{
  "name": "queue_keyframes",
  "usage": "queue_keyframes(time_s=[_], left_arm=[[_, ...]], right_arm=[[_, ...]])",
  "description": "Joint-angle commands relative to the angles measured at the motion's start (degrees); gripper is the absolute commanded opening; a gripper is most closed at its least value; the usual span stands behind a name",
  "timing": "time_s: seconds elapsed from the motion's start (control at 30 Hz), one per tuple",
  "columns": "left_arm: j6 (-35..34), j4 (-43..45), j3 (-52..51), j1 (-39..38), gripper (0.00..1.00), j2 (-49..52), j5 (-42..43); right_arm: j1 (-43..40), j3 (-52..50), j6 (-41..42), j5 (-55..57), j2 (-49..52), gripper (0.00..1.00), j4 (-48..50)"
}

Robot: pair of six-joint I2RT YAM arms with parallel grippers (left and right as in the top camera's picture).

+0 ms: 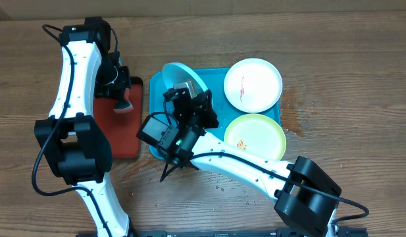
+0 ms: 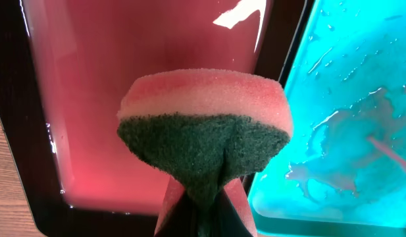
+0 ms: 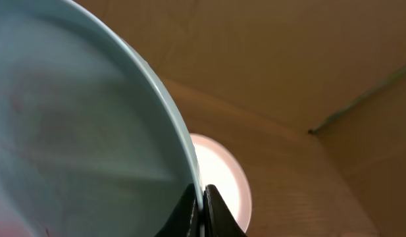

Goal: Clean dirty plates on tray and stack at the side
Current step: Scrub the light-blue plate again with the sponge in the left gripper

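Tray (image 1: 219, 76): the bright blue one is my landmark. I see it in the middle of the table, and its floor is wet in the left wrist view.
Red tray (image 1: 124, 135): just beside the blue tray's left edge, with a black rim.
Pale blue plate (image 1: 178, 74): tilted up on edge over the blue tray's far left corner, lifted by its rim.
White plate (image 1: 253, 84): lies flat at the blue tray's far right corner, overlapping the rim, with a red streak on it.
Yellow-green plate (image 1: 255, 136): lies flat at the blue tray's near right corner, with orange smears.
Sponge (image 2: 203, 125): pink with a green scouring face, held over the red tray, left of the blue tray.
Right gripper (image 3: 203, 209): I read the fingers pinched tight on the pale blue plate's rim.
Left gripper (image 2: 201, 214): fingers clamped on the sponge.
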Motion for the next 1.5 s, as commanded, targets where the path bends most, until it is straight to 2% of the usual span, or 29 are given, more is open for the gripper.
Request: queue_keyframes(time_s=[0.0,0.23,0.27,0.43,0.57,0.7,0.9,1.07,1.17,1.27,1.4,1.47], left_arm=[[-1.27,0.20,-0.07,-0.26,0.04,-0.63,-0.11],[-2.86,0.87,-0.07,-0.26,0.04,-0.63,-0.11],[-3.26,1.36,0.02,-0.26,0.04,-0.66,0.09],[-5.33,2.95,0.59,-0.68,0.04,-4.42,0.70],[-6.03,5.01,0.59,-1.55,0.04,-10.27,0.70],[-8.50,7.67,0.59,-3.26,0.04,-14.88,0.63],[-10.91,9.25,0.57,-6.80,0.04,-16.06,-0.35],[-10.88,9.99,0.46,-9.77,0.04,-15.54,-2.71],[-10.88,10.58,0.46,-11.28,0.04,-15.54,-4.00],[-10.88,10.88,0.46,-12.07,0.04,-15.50,-3.98],[-10.88,10.88,0.46,-12.20,0.04,-15.15,-3.98],[-10.88,10.88,0.39,-12.20,0.04,-14.95,-3.96]], right_arm=[[0.94,1.68,0.31,11.04,-2.45,0.04,1.40],[1.22,1.68,0.92,12.26,-2.45,0.04,3.19],[1.20,1.68,0.94,8.63,-2.45,0.04,3.21],[-4.09,1.57,0.94,-29.90,-2.45,0.04,2.14],[-9.49,1.57,7.91,-48.30,-2.45,0.04,-0.26],[-15.50,1.03,10.36,-63.23,-2.36,0.04,-0.37],[-21.16,-4.04,11.89,-78.23,-0.17,0.04,3.21],[-21.51,-6.75,12.68,-80.54,2.05,0.05,3.65],[-21.53,-7.13,12.48,-79.62,2.14,0.16,3.72],[-21.53,-7.13,9.35,-77.13,2.14,0.38,4.79],[-21.70,-7.13,-3.50,-76.04,2.14,0.64,9.14],[-21.84,-7.13,-9.25,-76.02,2.36,0.71,11.74]])
